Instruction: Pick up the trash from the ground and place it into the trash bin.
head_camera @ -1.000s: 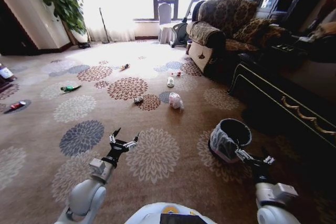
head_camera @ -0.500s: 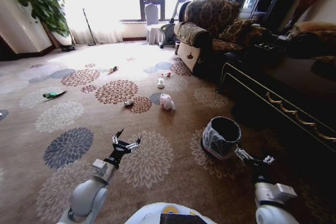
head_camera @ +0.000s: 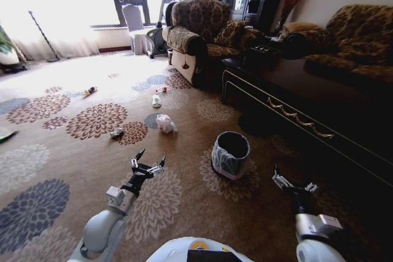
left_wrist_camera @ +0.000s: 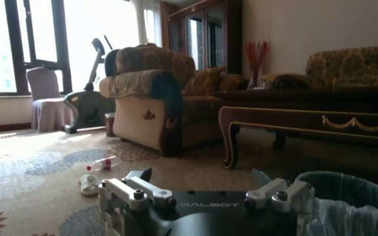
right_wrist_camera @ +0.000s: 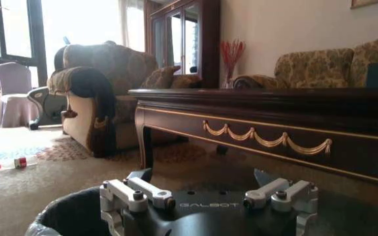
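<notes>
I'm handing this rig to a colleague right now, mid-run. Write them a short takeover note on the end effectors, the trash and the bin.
Left end effector: open, empty, held low above the carpet.
Right end effector: open, empty, held low to the right of the trash bin.
Trash bin: upright on the carpet between the two arms, liner in place; what it holds cannot be seen.
Trash on the floor ahead: white plastic wad, a small dark piece, a white bottle, a red-banded bottle, and an orange-black tube farther off.
Done: nothing is held.
Left: every piece listed must be picked up and binned.
</notes>
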Tool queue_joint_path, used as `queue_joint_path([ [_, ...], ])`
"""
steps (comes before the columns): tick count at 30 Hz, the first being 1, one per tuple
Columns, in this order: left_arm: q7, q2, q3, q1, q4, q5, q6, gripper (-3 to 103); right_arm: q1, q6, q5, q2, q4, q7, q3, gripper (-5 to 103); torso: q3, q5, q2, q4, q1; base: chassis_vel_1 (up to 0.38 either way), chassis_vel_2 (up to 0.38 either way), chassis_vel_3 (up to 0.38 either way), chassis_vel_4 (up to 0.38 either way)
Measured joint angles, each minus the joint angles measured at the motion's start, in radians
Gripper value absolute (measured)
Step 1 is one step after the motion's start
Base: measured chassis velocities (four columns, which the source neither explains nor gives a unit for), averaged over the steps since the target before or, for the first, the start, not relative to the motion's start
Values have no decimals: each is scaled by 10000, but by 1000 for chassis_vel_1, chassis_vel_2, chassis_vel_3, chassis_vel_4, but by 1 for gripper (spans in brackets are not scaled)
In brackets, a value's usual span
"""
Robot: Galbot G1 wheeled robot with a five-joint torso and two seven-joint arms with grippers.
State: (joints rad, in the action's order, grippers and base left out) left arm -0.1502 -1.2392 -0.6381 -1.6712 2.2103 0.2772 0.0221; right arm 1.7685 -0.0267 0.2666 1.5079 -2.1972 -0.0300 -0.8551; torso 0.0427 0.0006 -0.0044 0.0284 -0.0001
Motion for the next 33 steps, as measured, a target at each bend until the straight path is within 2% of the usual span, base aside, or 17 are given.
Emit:
queue_joint_path([
  [11,86,-213,-45,21,-168,-9,-15,100,-92,48,-92,-97,268,-160,125,100,0,0,0,1,0,-69,55,64,-66],
  [19,280,-422,-94,76,-330,-117,31,100,-501,348,37,-554,714,-164,236,100,0,1,0,1,0,-59,80,71,-77],
  [21,389,-510,-131,238,-336,-379,174,100,-1074,773,442,-1133,1146,-139,298,100,1,3,0,0,0,-64,60,55,-59],
  [22,389,-510,-131,238,-336,-379,174,100,-1074,773,442,-1133,1146,-139,298,100,1,3,0,0,0,-65,43,50,-59],
  [25,620,-521,-50,368,-85,-633,547,100,-2082,1547,1218,-2218,1724,-81,593,100,1,3,0,-1,1,0,0,0,0],
  [26,620,-521,-50,368,-85,-633,547,100,-2082,1547,1218,-2218,1724,-81,593,100,1,3,0,-1,1,0,0,0,0],
  [27,733,-510,10,378,16,-698,689,100,-2613,1923,1661,-2764,2016,-52,878,100,0,4,0,0,1,0,0,0,0],
  [29,852,-461,55,370,56,-744,753,100,-3341,2407,2330,-3411,2488,71,1415,100,0,-1,0,0,0,0,0,0,0],
  [30,852,-461,55,370,56,-744,753,100,-3341,2407,2330,-3411,2488,71,1415,100,0,-1,0,0,0,0,0,0,0],
  [33,903,-262,88,507,-47,-722,794,100,-4848,2933,3050,-4200,3728,461,2461,100,2,7,0,16,1,0,0,0,0],
])
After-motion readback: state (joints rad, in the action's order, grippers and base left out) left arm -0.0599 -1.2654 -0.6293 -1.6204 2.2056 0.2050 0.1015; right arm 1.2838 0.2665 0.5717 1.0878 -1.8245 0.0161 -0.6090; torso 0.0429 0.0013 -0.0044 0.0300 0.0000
